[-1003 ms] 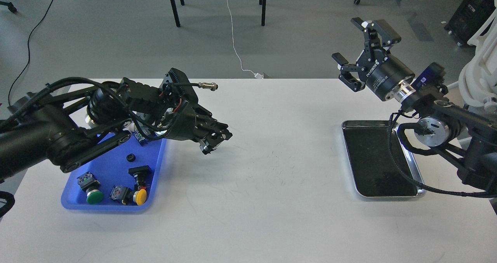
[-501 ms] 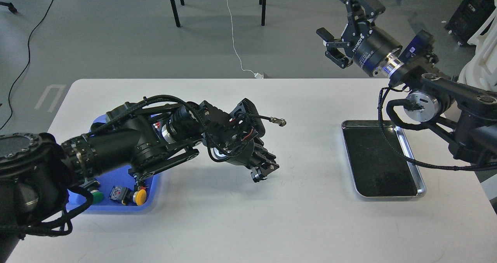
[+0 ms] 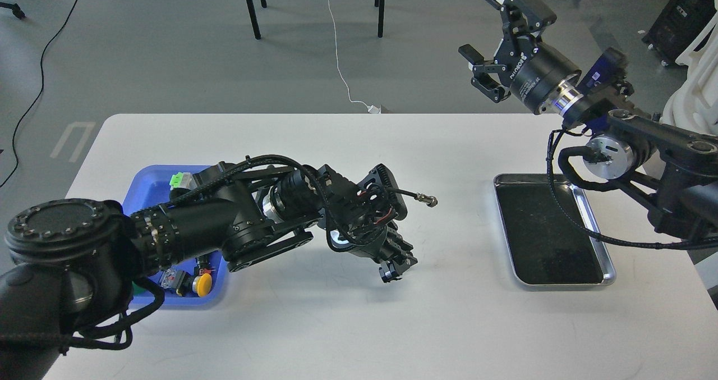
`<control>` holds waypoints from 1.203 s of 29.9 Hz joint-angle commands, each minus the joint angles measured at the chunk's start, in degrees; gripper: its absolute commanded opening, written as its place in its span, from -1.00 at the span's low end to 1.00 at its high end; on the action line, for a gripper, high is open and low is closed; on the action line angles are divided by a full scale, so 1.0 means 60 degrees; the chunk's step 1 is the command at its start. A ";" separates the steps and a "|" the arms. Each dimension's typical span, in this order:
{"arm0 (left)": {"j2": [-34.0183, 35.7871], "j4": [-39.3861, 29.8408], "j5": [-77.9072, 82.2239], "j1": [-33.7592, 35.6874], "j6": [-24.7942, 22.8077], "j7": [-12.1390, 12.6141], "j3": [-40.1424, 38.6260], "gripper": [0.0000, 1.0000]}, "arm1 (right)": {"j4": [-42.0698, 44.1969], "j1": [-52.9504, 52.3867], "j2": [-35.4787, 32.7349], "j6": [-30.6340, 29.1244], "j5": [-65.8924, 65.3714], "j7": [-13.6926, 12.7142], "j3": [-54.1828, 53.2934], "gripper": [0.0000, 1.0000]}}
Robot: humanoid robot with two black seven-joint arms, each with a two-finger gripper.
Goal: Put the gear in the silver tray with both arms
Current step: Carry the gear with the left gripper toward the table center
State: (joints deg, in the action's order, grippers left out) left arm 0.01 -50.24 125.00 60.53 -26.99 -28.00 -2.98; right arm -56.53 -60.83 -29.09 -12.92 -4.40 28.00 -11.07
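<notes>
A white rectangular table (image 3: 348, 318) filled most of the view from the robot's head, with grey floor beyond it. The black left arm reached in from the lower left across the table's middle. Its left gripper (image 3: 392, 270) pointed down and to the right, just above the white surface, well short of the tray on the right. The fingers were dark and bunched closely, so it could not be told whether they were apart, together or clamped on anything. No gear could be made out there; if one was held, it was hidden.

Behind that arm, at the left, sat a blue plastic tray (image 3: 147, 179), mostly covered by the arm. A yellow push-button (image 3: 202, 284) and a green-tagged part (image 3: 178, 178) showed inside it.

At the right lay the shallow rectangular silver tray with a shiny metal rim and flat black inner surface (image 3: 547, 239).

The black right arm came in from the right edge. Its right gripper (image 3: 493, 46) was raised high beyond the table's far edge, jaws spread wide apart and holding nothing.
</notes>
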 commanded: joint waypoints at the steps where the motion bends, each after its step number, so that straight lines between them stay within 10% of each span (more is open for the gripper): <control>1: -0.0002 0.0125 0.0001 -0.0025 0.0001 -0.0001 0.0013 -0.74 | 0.0003 0.0061 -0.0015 0.0000 0.0000 0.0000 -0.0001 0.98; 24: -0.0002 0.0726 0.0001 -0.0128 0.0045 -0.0001 0.0013 -0.66 | 0.0238 0.0076 0.0000 -0.0014 0.0000 0.0000 -0.0001 0.98; 36: -0.0002 0.0595 0.0001 -0.0026 0.0045 -0.0001 -0.0030 0.67 | 0.0238 0.0061 0.0000 -0.0058 0.0000 0.0000 -0.0001 0.98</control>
State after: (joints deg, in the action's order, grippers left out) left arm 0.00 -46.24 125.00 59.85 -26.68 -28.00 -3.00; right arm -55.10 -60.34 -29.09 -13.19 -4.39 28.00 -11.07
